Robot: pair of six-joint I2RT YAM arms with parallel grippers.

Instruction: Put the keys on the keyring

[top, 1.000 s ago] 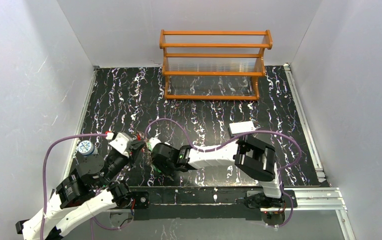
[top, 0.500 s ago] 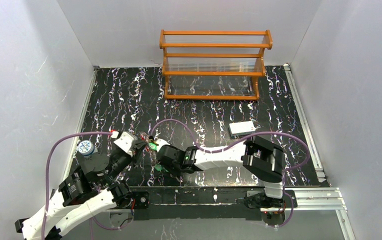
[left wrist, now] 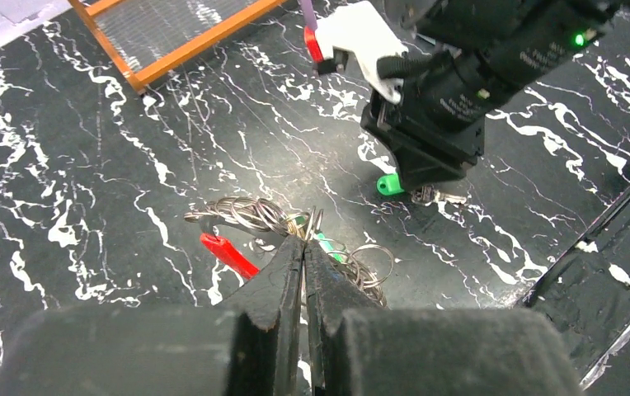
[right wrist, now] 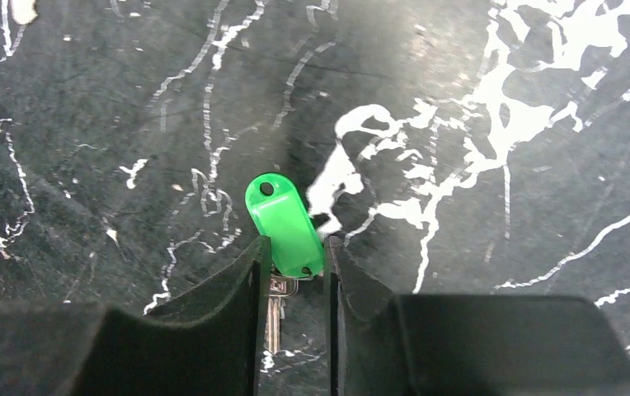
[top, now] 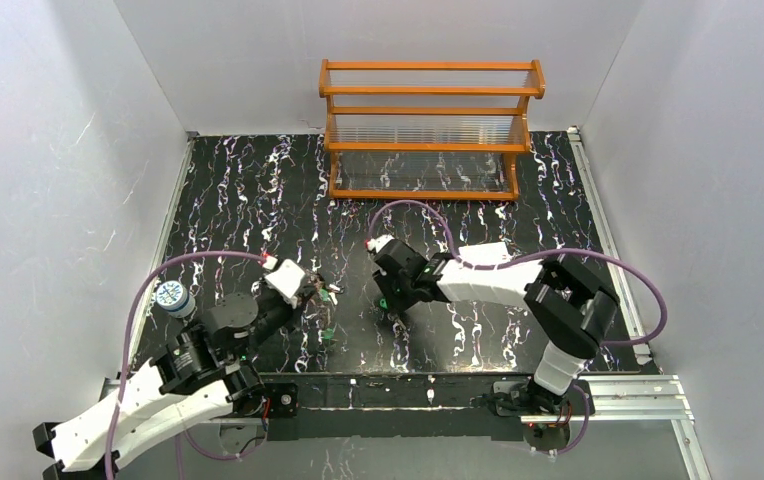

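L fingers point(left wrist: 293, 260) pinched together on keyring point(left wrist: 246, 216), near worktop's point(top: 258, 190) front edge, left of centre; 2nd green key point(top: 326, 333) lies just beside. Further in, approx centre, R fingers point(right wrist: 258, 252) clamp a green key point(right wrist: 279, 216) by its head. Wooden rack point(top: 428, 92) at far edge.

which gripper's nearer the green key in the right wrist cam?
Right. The right gripper straddles the green key, fingers against both sides of its head. The left gripper sits apart to its left, pinching the keyring.
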